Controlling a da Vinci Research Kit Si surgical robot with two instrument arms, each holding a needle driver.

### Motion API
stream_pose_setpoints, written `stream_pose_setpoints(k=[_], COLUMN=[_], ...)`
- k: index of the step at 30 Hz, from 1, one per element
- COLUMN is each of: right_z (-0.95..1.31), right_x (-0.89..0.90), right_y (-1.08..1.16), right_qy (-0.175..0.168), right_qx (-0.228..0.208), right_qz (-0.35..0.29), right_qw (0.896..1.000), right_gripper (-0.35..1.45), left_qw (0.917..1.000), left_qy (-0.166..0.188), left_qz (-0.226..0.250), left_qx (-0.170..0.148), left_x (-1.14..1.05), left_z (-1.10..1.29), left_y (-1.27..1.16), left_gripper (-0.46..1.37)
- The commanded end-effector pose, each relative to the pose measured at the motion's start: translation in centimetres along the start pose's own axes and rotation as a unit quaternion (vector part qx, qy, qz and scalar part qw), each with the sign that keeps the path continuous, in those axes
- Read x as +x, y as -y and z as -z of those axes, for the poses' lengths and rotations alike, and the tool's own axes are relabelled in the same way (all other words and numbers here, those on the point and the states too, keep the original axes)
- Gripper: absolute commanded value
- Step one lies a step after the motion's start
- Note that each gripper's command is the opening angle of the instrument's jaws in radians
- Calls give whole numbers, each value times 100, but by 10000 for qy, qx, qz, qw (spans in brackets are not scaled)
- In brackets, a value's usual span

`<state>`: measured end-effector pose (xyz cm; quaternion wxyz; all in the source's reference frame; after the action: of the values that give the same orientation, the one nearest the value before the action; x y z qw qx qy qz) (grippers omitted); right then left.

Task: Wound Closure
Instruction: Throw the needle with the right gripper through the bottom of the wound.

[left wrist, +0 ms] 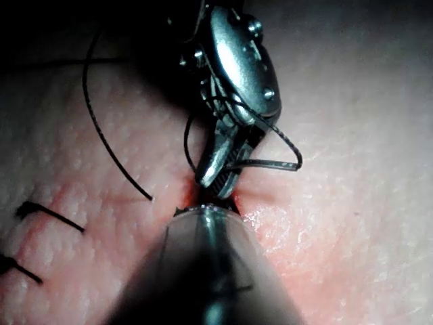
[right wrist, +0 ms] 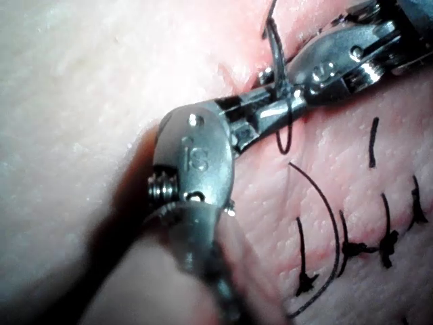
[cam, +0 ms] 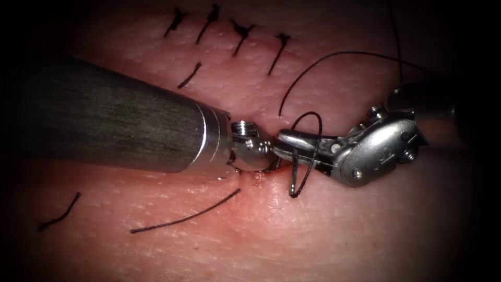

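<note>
The tissue (cam: 323, 235) carries a cut at the tools, separate from the stitched line above. My right tool (cam: 284, 143) comes in from the right, its jaws shut on the needle (cam: 293, 175) near one end. The needle's free part hangs down over the tissue just right of the cut. A loop of thread (cam: 316, 141) lies around these jaws, also visible around my right tool (left wrist: 216, 172). My left tool (cam: 271, 159) points its tip into the cut, right against the right tool's jaws. The left tool (right wrist: 325, 68) meets the right tool (right wrist: 270, 108) beside the needle (right wrist: 276, 51).
Several finished stitches (cam: 241, 31) cross another cut above the tools. A long thread (cam: 339, 53) arcs from the tissue up to the right. A free thread end (cam: 182, 217) lies on the tissue left of the cut, and a cut piece (cam: 60, 214) lies at the far left.
</note>
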<state>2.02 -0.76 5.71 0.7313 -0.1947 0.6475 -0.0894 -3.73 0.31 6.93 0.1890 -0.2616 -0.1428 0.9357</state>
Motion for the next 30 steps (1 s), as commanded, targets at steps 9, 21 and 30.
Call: stream_pose_setpoints(k=[9,21,30], right_z=[2,8,10], right_x=[-1,-4,-14], right_y=[-3,-13,-34], right_qy=[30,60,152], right_qx=[-50,-107,-320], right_qz=[-11,-35,-246], right_qw=[10000,9999,9991], right_gripper=[-35,-35,-35], left_qw=[10000,9999,9992], left_qy=[58,54,-14], left_qz=[31,69,110], left_qx=[33,-136,-378], left_x=[-2,1,12], left_z=[25,27,25], left_y=[-20,-32,-50], left_gripper=[75,59,-6])
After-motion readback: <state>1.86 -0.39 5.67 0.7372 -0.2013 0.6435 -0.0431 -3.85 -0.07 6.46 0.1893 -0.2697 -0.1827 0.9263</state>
